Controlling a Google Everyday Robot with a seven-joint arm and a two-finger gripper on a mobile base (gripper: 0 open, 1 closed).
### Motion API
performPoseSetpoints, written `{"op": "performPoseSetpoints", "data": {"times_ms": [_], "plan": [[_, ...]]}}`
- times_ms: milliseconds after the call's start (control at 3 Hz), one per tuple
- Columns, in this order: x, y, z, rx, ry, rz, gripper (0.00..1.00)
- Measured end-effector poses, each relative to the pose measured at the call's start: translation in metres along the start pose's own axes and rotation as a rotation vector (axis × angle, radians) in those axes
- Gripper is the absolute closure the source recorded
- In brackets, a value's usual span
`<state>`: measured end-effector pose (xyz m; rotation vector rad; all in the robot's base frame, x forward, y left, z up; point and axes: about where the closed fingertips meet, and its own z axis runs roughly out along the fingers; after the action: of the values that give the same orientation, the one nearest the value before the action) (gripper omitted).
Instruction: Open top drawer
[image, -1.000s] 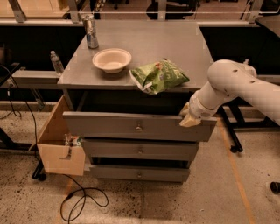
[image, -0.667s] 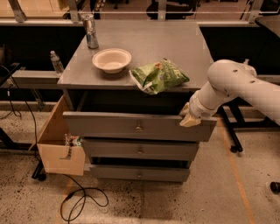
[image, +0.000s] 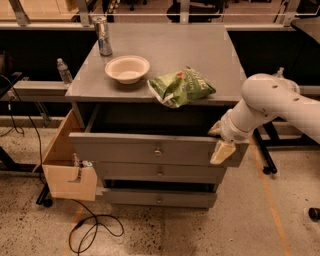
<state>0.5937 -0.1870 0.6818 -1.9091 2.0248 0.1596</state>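
At the table's (image: 200, 55) front, the top drawer (image: 150, 150) stood partway out, with a dark gap behind it. The end effector (image: 220, 141) sat at its right end; open, not clamped. Judged: just released. Next calls for moving clear of the drawer. Beyond: bag (image: 182, 86), bowl (image: 127, 68).

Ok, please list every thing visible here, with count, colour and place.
flat grey tabletop: one, grey, centre
wide grey top drawer with round metal knob: one, grey, pulled out
narrower grey drawers: two, grey, below it
silver metal can: one, silver, tabletop, back left
round cream bowl: one, cream, beside the can
crinkled green snack bag: one, green, tabletop front edge
clear plastic bottle: one, clear, ledge at left
light wooden box: one, tan, left of drawers
black cable: one, black, floor
white robot arm: one, white, right
tool: one, beige, top drawer's right end
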Motion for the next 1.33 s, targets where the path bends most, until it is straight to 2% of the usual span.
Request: {"op": "performPoseSetpoints", "data": {"times_ms": [333, 667, 1000, 1333], "plan": [[0.0, 0.002, -0.001, -0.001, 0.0, 0.003, 0.0], [0.009, 0.054, -0.008, -0.021, -0.009, 0.085, 0.0], [0.02, 0.117, -0.01, -0.053, -0.029, 0.188, 0.0], [0.02, 0.118, -0.011, -0.053, -0.029, 0.191, 0.0]]}}
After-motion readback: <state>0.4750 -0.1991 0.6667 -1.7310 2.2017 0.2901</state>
